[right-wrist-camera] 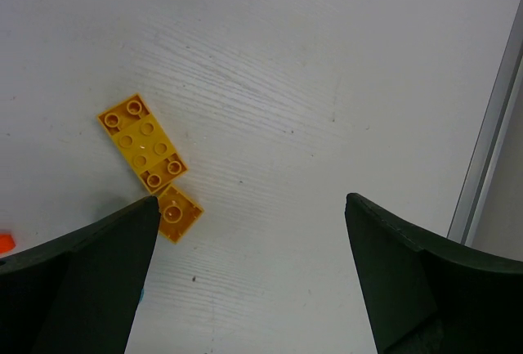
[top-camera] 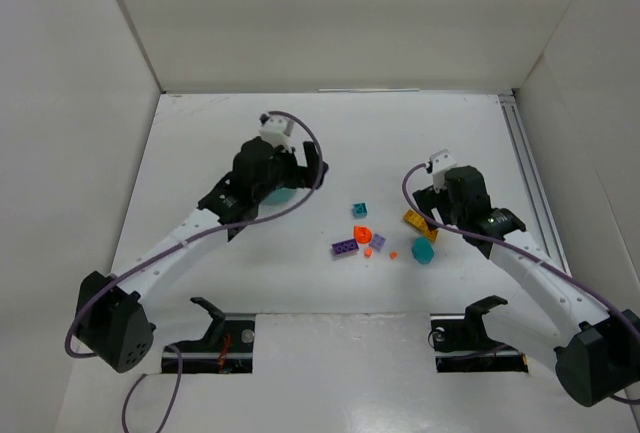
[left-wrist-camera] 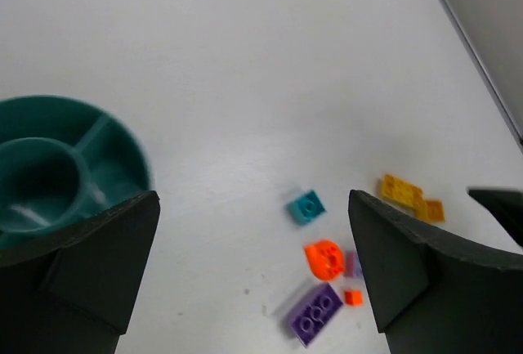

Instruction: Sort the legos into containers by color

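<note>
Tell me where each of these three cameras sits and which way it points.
Top external: fixed above and behind the arms, looking down on the table; the left arm and right arm both show.
Left wrist: on the left arm, looking down past its open left pincer at the teal dish and loose legos.
Right wrist: on the right arm, looking down past its open right pincer at the yellow legos.
Shared: the yellow legos appear in all three views.
</note>
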You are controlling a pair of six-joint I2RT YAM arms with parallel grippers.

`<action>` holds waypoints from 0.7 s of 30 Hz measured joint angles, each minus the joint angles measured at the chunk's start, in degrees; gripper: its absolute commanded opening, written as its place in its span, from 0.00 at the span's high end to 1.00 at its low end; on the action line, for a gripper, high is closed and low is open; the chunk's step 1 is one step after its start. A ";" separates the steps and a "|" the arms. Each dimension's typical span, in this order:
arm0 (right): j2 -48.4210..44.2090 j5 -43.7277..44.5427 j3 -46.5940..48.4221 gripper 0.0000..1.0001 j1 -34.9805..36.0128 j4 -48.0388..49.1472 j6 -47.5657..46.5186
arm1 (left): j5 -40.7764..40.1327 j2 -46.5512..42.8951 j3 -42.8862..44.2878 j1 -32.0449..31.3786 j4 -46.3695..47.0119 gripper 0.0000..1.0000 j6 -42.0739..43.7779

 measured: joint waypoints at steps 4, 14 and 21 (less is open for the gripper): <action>0.00 -0.68 0.04 0.00 0.00 -0.20 -0.48 | 4.35 2.16 -2.45 -9.27 2.34 0.01 1.55; -0.98 2.45 0.87 0.00 -0.94 -3.65 2.32 | 1.11 22.53 1.09 -19.52 1.29 0.01 -0.94; -2.58 2.12 0.00 0.00 -2.97 -5.14 5.16 | -0.81 29.14 6.84 -21.20 0.59 0.06 -3.63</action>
